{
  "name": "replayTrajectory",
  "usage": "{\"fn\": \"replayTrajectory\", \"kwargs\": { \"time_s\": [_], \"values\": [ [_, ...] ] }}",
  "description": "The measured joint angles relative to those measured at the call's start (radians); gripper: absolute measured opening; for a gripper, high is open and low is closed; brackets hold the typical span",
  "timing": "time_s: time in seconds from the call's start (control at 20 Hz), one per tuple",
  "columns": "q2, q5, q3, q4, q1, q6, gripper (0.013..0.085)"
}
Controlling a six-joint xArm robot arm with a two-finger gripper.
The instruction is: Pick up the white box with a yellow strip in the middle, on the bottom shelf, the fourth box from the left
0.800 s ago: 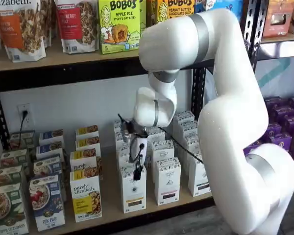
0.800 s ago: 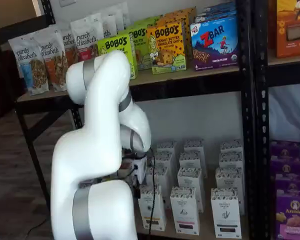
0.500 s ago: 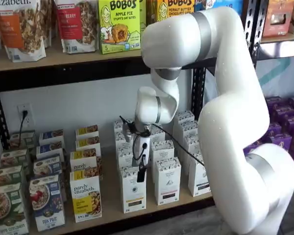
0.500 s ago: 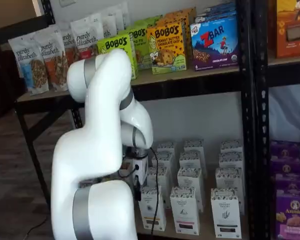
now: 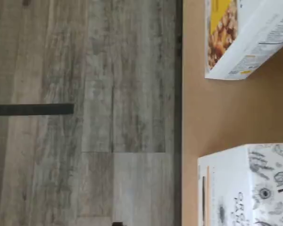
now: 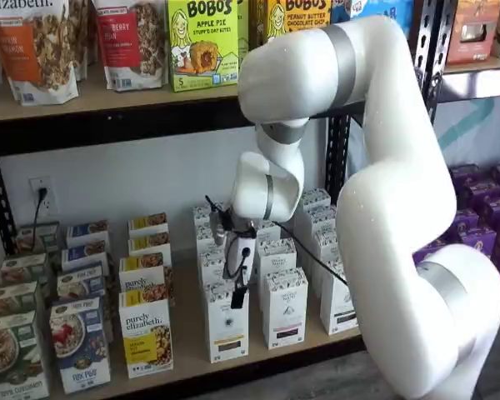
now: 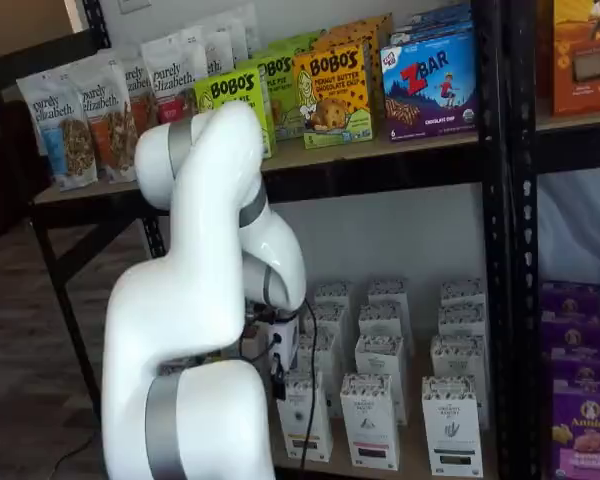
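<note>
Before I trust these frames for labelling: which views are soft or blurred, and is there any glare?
Wrist view: soft throughout, the print on the tall narrow white box smeared, and turned on its side. Both shelf views: evenly lit, no strong glare, slightly soft; the end effector shows small and dark, its fingers not resolvable.

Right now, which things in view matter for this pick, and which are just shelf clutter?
In the job:
- white box, front of its row
- bottom shelf
- gripper, above that box; fingers unclear

Just there:
- Purely Elizabeth box
- white cartons with black strip
- Bobo's boxes
- purple boxes
</note>
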Motion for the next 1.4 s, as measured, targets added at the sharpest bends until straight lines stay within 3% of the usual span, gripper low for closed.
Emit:
{"fn": "replayTrajectory", "kwargs": {
  "time_s": [0.55,0.95,1.4],
  "values": [
    [0.138,0.03,-0.186,-0.072,-0.013,0.06,0.085],
    [0.23,0.033,-0.294,-0.056,-0.027,0.035,0.085],
    [0.317,0.08,-0.418,-0.139,-0.039,0.103,0.085]
  ]
}}
